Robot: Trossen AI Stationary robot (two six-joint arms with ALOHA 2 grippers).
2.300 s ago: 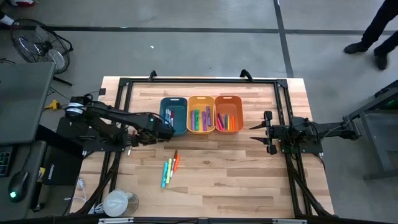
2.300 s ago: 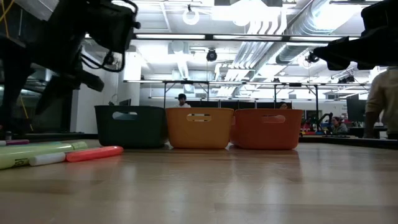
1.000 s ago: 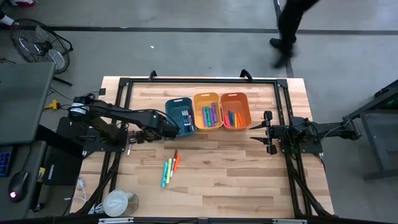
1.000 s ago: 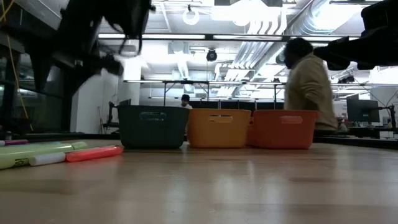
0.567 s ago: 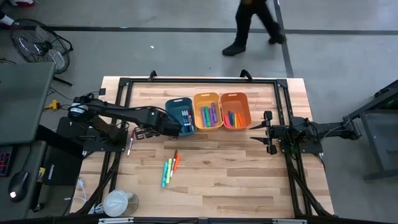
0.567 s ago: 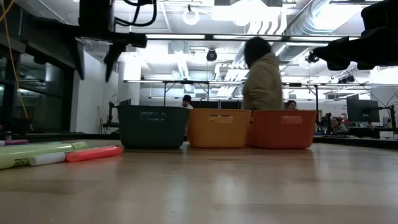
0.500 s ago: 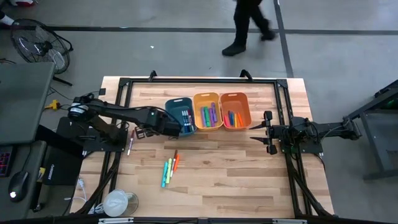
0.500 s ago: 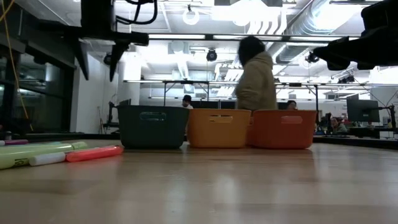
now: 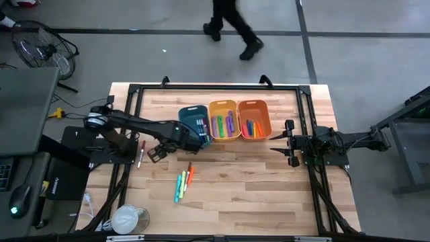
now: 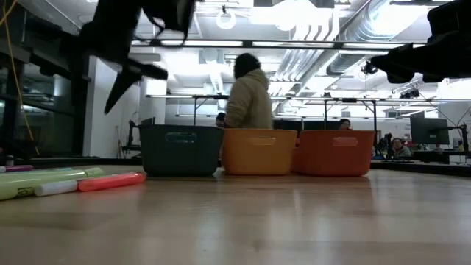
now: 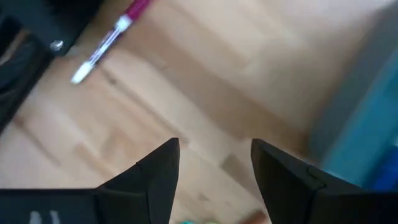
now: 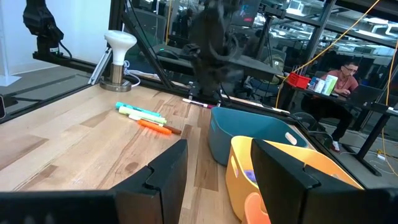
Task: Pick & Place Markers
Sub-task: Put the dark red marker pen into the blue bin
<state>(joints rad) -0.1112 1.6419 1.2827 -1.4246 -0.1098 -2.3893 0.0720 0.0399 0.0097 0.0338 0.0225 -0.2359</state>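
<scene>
The left claw (image 9: 156, 154) hangs spread and empty above the desk (image 9: 255, 195), just left of the teal bin (image 9: 193, 125). Loose markers (image 9: 183, 182) lie nearer, slightly right. The right claw (image 9: 277, 143) waits spread, far right.

L gripper (image 9: 156, 155) sits nearer table front vs. earlier, off teal bin (image 9: 193, 125); person (image 9: 232, 23) now further left on floor behind table.
</scene>
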